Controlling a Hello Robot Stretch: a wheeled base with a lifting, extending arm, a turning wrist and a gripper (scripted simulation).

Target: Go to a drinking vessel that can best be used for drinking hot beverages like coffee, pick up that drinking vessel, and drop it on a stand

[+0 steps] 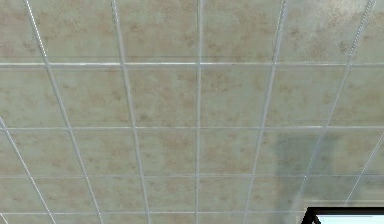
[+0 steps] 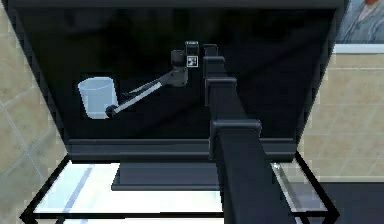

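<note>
- Mug [image 2: 98,97] comes first, since it is what I carry. Nearest me is pale tiled floor [image 1: 160,100] in the forward view.
- My arm [image 2: 235,140] rises as a dark square bar from the arm side view's bottom edge, reaching out across the stand [image 2: 85,187], a glass top in a black frame. I judge it is stretched this way to bring the load over that top for the drop.
- At its far end my claw [image 2: 118,106] slants down and left. I cannot tell how its fingers are set. The mug hangs at their tips clear of every surface, so I hold it.
- It is pale and sits upright, mouth up, with its long axis close to vertical. I cannot make out a handle.
- It hangs above the glass toward the view's left. Whether it is squarely over the top, I cannot say.
- Behind it, a large black screen [image 2: 280,90] stands on the stand, with beige tiled wall [image 2: 350,120] farthest.
</note>
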